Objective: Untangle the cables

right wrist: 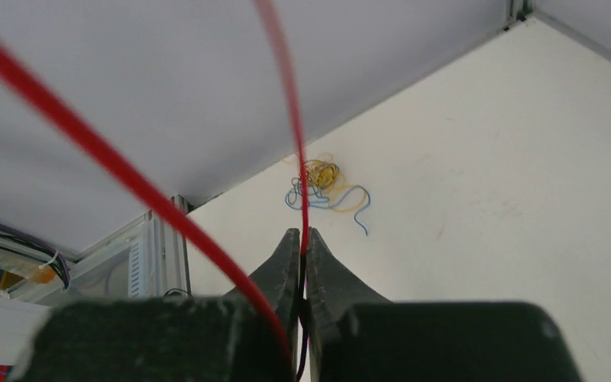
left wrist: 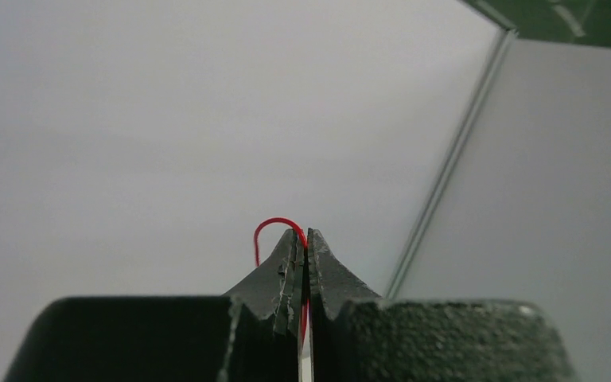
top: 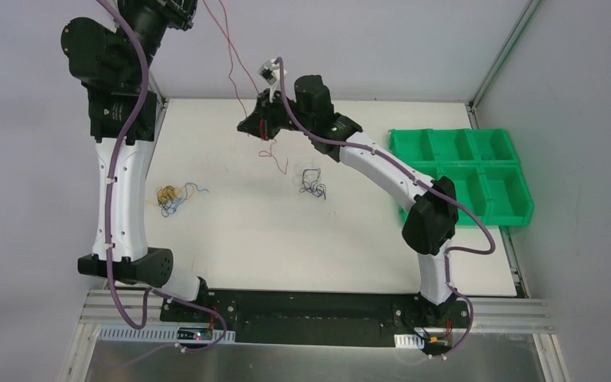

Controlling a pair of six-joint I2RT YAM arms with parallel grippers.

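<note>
Left gripper (left wrist: 303, 236), fingers pressed together, pinches the red wire (left wrist: 274, 222) up high. Right gripper (right wrist: 302, 236) clamps it too, above the table (top: 231, 247). Yellow-blue bundle (top: 173, 196) and dark bundle (top: 313, 184) lie well apart below.

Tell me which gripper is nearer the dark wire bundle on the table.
Right. The right gripper sits just beyond and left of the dark bundle, pinching a red wire. The left gripper is raised far off at the top-left, also pinching red wire.
</note>
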